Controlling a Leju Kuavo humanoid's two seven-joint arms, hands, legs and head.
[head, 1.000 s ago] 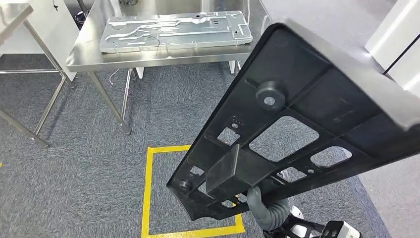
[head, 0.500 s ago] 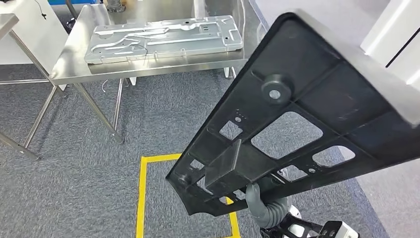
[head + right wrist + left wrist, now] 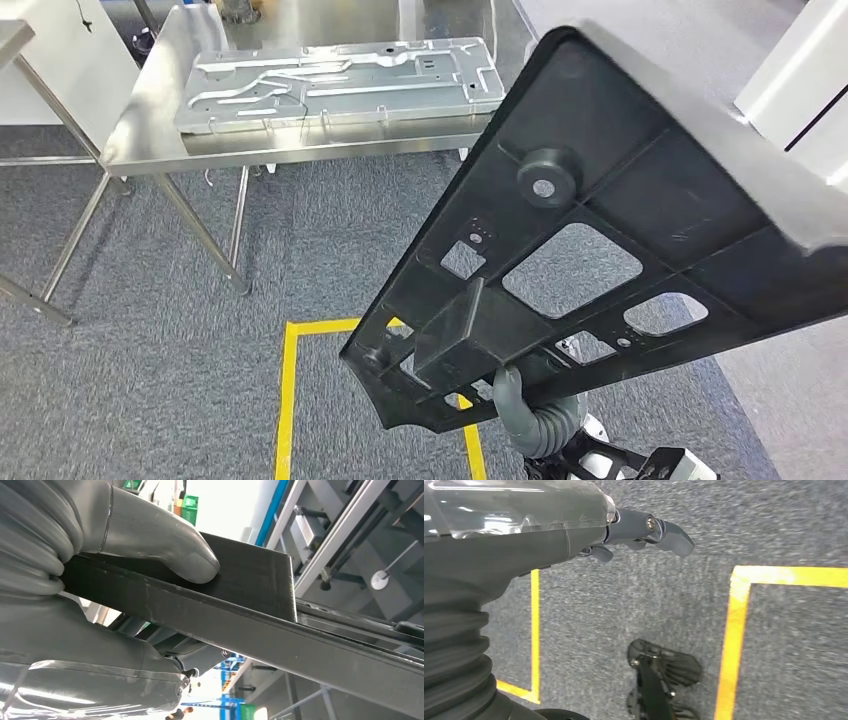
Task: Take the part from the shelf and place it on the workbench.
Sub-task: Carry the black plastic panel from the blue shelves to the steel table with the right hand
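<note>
While right hand (image 3: 125,535) clamped the black part (image 3: 600,250), workbench (image 3: 150,130) lay ahead; placing remained. Left hand (image 3: 644,530) held nothing, fingers loose.

I see a silver stamped metal panel (image 3: 335,82) lying flat on the far steel surface. Yellow tape (image 3: 288,400) marks a square on the grey carpet (image 3: 150,380). A white cabinet (image 3: 800,90) stands off to the right.
</note>
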